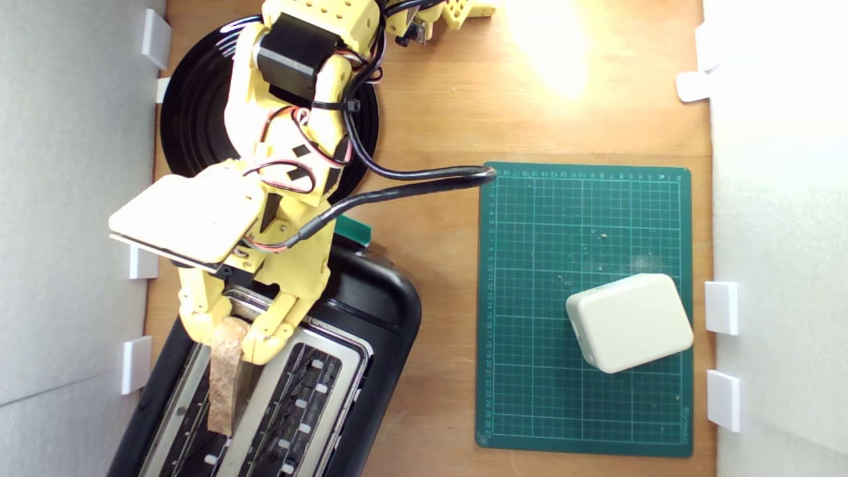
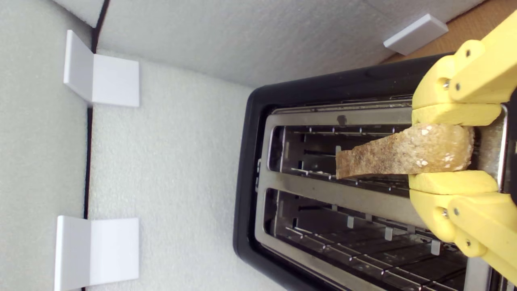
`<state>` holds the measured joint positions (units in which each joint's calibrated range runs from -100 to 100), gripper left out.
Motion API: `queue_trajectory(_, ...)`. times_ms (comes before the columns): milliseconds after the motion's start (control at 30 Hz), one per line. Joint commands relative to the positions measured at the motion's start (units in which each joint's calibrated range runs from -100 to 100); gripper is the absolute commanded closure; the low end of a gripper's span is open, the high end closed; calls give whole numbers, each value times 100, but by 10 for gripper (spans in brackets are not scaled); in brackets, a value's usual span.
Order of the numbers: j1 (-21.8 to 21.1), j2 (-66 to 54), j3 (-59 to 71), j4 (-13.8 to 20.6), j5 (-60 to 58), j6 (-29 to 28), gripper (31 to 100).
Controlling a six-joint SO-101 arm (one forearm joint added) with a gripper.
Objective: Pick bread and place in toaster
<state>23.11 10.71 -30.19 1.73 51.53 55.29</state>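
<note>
The black toaster with its shiny metal top stands at the exterior view's lower left. My yellow gripper hangs over the slot nearer the white wall, shut on the bread. The bread is a brown-crusted wedge, held by its thick end between both pads and pointing along the slot just above it. In the wrist view my gripper clamps the slice from both sides. The teal lever knob peeks out beside the arm.
A round black plate lies behind the toaster, mostly under the arm. A green cutting mat at the exterior view's right carries a cream-white plastic block. White foam walls with white brackets close both sides. A black cable trails from the arm onto the wood.
</note>
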Motion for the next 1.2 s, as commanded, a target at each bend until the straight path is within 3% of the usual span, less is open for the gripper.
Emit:
queue_trajectory(0, 74, -23, -63, 108, 61, 8, 640)
queue_trajectory(167, 42, -23, -63, 99, 61, 35, 573)
queue_trajectory(533, 9, -247, -54, 17, 78, 8, 566)
queue_trajectory(700, -224, -597, -45, 8, 69, -217, 566)
queue_trajectory(867, -474, -896, -54, -382, 52, -431, 566)
queue_trajectory(1167, -506, -1271, -36, -409, 44, -588, 565)
